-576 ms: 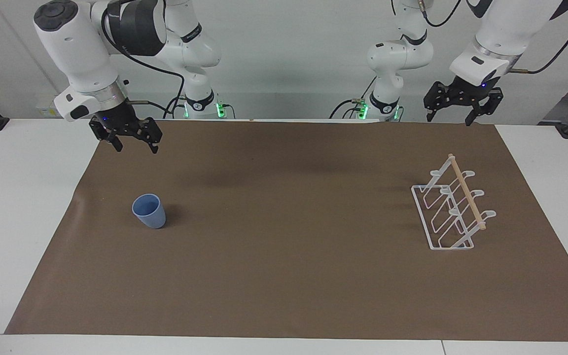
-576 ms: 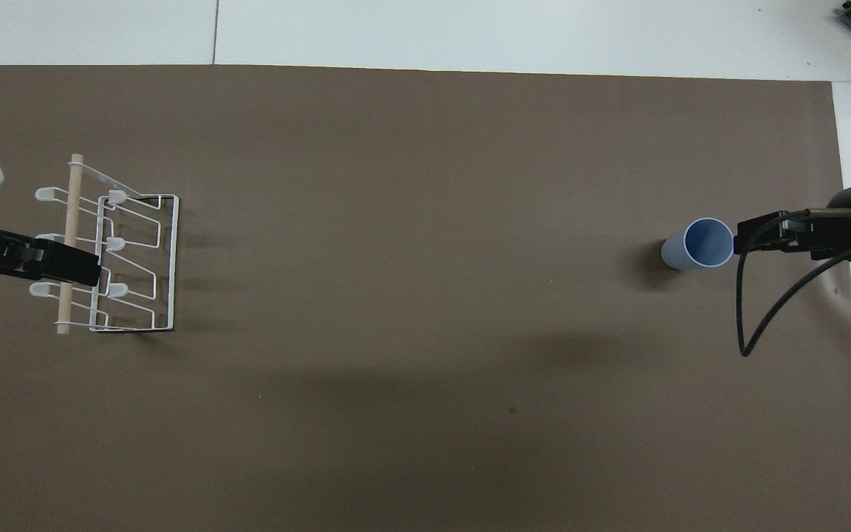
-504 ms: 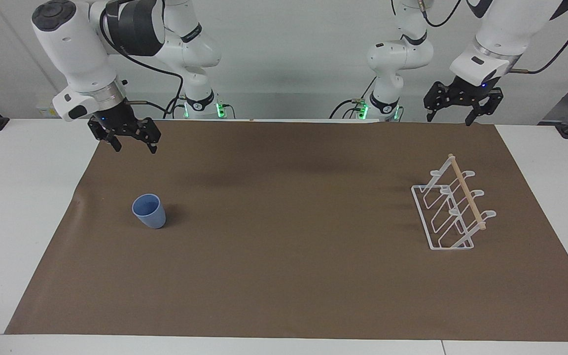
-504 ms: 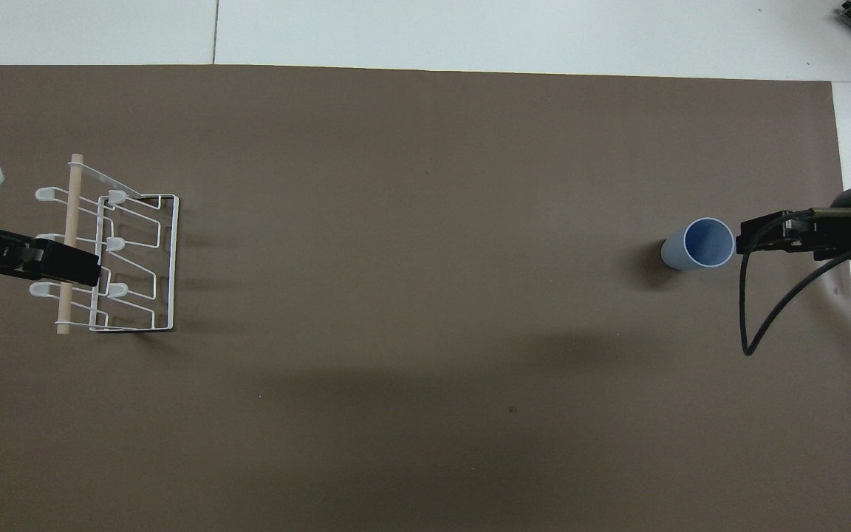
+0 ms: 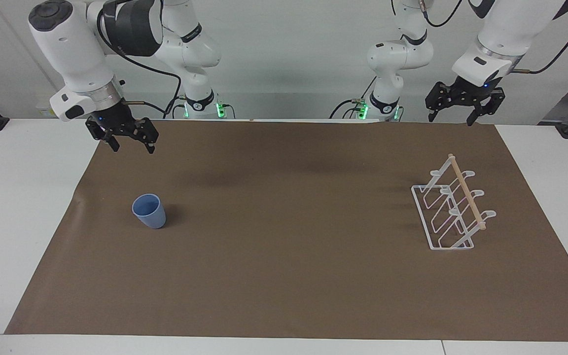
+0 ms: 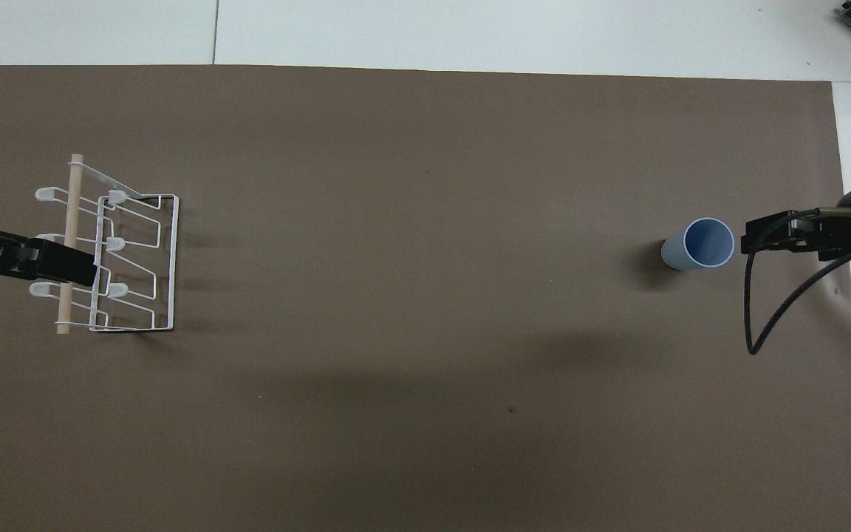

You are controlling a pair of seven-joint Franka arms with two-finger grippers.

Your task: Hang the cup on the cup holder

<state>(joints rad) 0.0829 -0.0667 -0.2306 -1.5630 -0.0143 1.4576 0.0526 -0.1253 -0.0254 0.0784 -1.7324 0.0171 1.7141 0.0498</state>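
Brown paper mat (image 5: 284,276) covers most of the white table (image 5: 13,197); nothing else on it but the two task items. Cup holder (image 5: 454,209), white wire with a wooden bar, stands on the mat toward the left arm's end, all prongs bare. Cup (image 5: 149,211), light blue, stands upright with its mouth up on the mat toward the right arm's end, well apart from the holder. Right gripper (image 5: 127,143) hangs in the air over the mat's edge by the robots, short of the cup and well above it, jaws spread, holding nothing. Left gripper (image 5: 461,109) hangs high over that same edge, above the holder's end of the table, jaws also spread and empty. Change over the last half second: next to none. Both grippers are all but still. Cup and holder have not moved. Reading: task not yet begun; the right arm sits closest to the cup, so a descent and grasp there looks like the first step.
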